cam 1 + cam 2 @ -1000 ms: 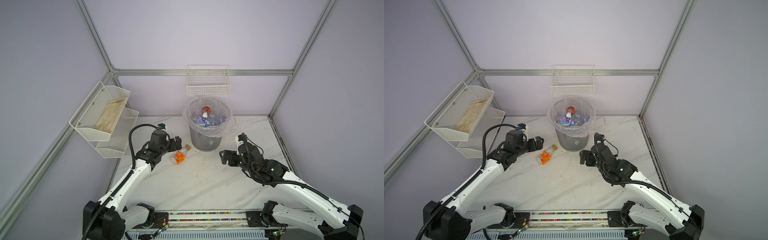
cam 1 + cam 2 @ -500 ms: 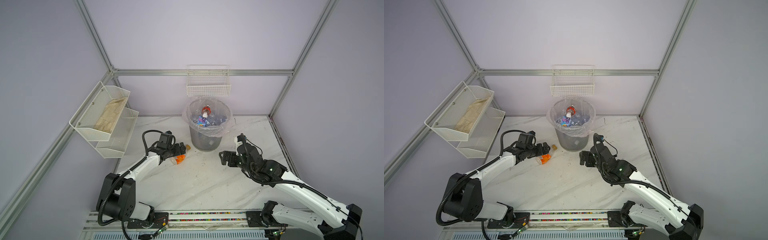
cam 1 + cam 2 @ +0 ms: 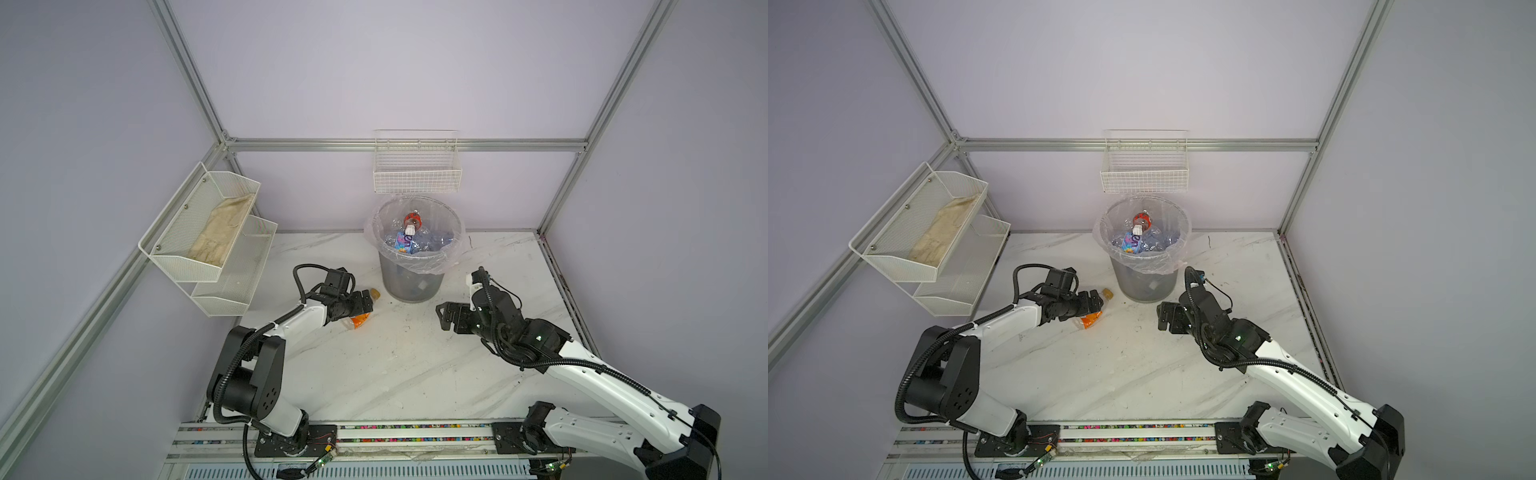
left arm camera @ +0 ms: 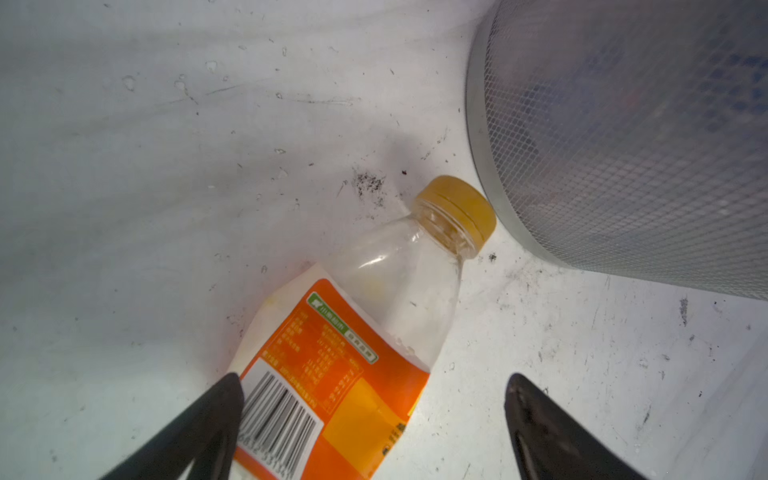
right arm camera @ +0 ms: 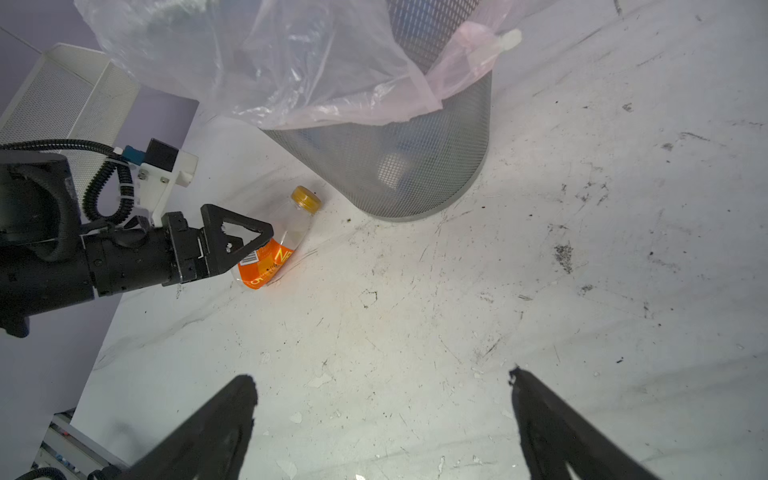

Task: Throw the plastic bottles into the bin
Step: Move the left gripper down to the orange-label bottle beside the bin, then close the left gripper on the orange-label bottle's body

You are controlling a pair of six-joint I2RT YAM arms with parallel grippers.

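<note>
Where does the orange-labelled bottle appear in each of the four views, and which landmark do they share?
Top view: orange-labelled bottle lying left of centre, cap toward the bin.
Top view: bottle again left of centre, beside the bin.
Left wrist: bottle close up, cap almost at the bin's base.
Right wrist: bottle farther off, lying by the bin's base.
Shared landmark: the grey mesh bin.

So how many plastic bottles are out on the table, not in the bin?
1. An orange-labelled bottle lies on its side on the table beside the bin, between the jaws of the open left gripper. Others may lie hidden from these views.
</note>
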